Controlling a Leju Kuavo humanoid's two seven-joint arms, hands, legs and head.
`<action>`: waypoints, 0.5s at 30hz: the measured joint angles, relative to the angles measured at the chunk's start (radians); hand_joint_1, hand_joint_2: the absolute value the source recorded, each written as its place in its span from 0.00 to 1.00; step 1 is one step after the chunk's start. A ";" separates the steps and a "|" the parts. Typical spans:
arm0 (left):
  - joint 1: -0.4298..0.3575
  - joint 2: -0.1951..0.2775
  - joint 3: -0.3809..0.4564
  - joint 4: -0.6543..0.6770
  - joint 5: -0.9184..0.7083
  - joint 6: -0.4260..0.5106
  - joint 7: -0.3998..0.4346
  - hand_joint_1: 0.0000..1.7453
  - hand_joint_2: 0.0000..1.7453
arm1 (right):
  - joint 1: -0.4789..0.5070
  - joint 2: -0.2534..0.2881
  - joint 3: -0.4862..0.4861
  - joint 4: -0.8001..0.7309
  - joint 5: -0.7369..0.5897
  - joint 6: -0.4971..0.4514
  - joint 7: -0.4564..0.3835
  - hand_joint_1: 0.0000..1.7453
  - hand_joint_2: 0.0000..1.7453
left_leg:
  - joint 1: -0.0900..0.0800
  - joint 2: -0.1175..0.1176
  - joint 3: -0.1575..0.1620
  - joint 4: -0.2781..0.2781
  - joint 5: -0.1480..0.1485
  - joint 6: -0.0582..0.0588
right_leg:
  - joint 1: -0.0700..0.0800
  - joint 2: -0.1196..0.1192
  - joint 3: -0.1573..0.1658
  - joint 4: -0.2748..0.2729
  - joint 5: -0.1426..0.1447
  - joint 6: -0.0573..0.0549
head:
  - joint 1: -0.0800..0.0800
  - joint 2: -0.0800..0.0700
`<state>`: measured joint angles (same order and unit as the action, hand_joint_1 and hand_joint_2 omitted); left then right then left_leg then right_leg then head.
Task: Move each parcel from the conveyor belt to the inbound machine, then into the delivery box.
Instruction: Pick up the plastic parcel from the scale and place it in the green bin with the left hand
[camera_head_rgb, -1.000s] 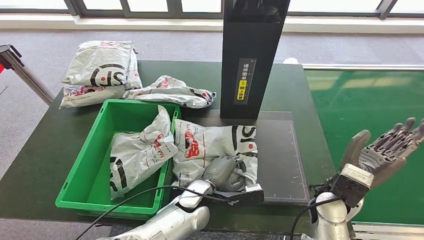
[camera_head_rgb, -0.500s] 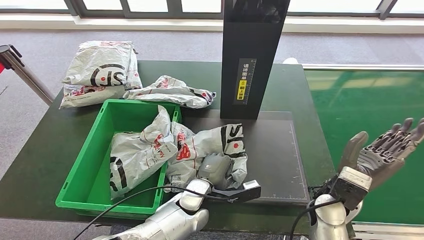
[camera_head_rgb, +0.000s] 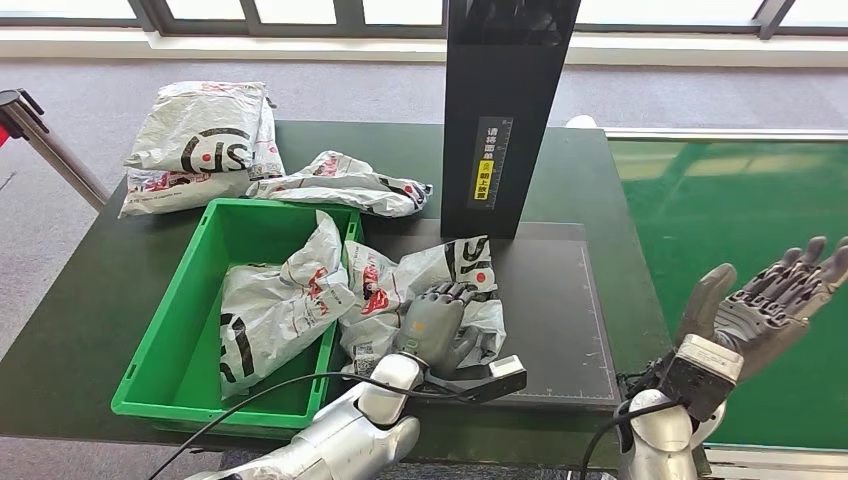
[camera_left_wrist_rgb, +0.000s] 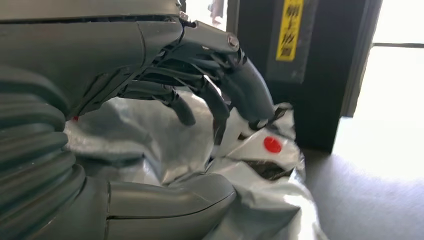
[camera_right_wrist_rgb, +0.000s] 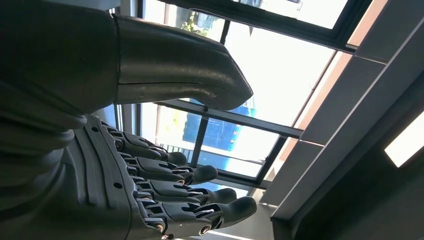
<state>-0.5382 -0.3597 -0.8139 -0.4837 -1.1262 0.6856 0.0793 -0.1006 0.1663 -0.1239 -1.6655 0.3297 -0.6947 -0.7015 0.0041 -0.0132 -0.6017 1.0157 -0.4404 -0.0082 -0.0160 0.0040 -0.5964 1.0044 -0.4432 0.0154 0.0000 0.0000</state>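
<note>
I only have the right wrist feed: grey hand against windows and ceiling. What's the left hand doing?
Observer: The left hand is releasing a crumpled white plastic mailer parcel on the black scanner platform.
Operator: Is the grip closed?
Observer: No. In the left wrist view, dark fingers curl over the top of the film with the thumb apart from them.
Operator: Where's the box?
Observer: The green plastic crate sits just left of that parcel, with another white mailer already inside.
Operator: And my right hand?
Observer: The right hand is raised over the green conveyor belt, fingers spread, holding nothing.
</note>
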 joint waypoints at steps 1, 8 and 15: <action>0.005 0.000 0.014 -0.015 -0.031 0.004 -0.009 0.00 1.00 | 0.000 0.000 0.000 0.000 0.000 0.000 0.000 0.00 1.00 | 0.000 0.000 0.000 0.000 0.000 0.000 | 0.000 0.000 0.000 0.000 0.000 0.000 | 0.000 0.000; 0.092 0.002 0.216 -0.272 -0.177 0.015 -0.155 0.00 1.00 | 0.000 0.001 0.004 0.000 0.005 0.000 0.000 0.00 1.00 | 0.000 0.000 0.000 0.000 0.000 0.000 | 0.000 0.000 0.000 0.000 0.000 0.000 | 0.000 0.000; 0.130 0.012 0.321 -0.429 -0.189 0.015 -0.187 0.00 0.25 | 0.002 0.002 0.005 -0.008 0.004 0.000 0.000 0.00 1.00 | 0.000 0.000 0.000 0.000 0.000 0.000 | 0.000 0.000 0.000 0.000 0.000 0.000 | 0.000 0.000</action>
<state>-0.4080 -0.3477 -0.4925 -0.9125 -1.3154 0.7004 -0.1080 -0.0982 0.1686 -0.1190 -1.6740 0.3339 -0.6947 -0.7012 0.0043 -0.0131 -0.6015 1.0156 -0.4404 -0.0082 -0.0157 0.0039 -0.5961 1.0045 -0.4434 0.0155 0.0001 0.0000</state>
